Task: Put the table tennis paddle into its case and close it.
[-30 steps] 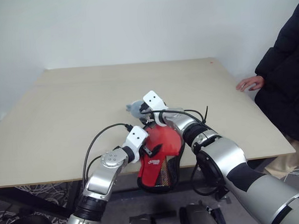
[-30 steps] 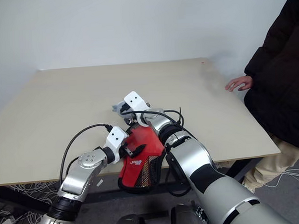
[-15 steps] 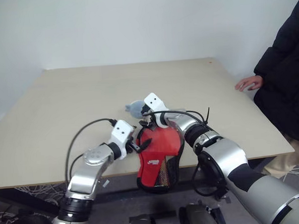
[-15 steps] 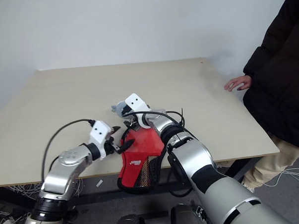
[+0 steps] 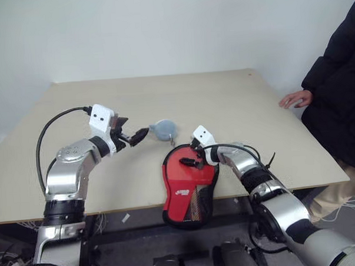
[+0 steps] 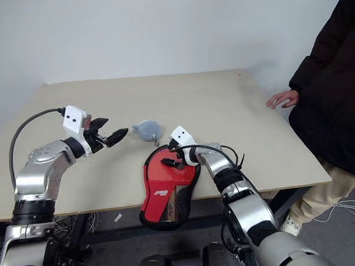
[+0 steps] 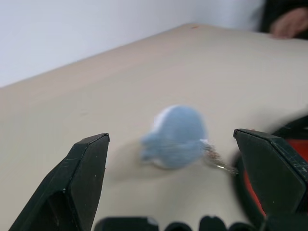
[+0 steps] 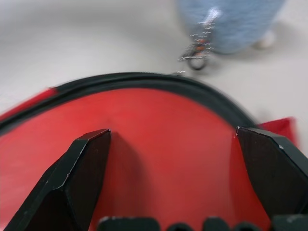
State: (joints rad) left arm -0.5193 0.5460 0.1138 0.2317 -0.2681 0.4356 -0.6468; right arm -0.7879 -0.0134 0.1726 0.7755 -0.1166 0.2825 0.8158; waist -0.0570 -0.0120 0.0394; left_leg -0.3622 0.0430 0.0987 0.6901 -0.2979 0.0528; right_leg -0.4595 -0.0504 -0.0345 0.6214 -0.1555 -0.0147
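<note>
One case (image 5: 187, 188) (one red and black pouch (image 5: 163, 129))

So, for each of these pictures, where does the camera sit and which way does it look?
Left eye and right eye views: on the head, looking forward and down at the table, both arms, the case overhanging the near edge, and a person's hand.
Left wrist view: on the left arm, looking between the open left gripper at the grey-blue round object.
Right wrist view: on the right arm, looking between the open right gripper at the case.
Shared: both wrist views show the round object and the case.
</note>
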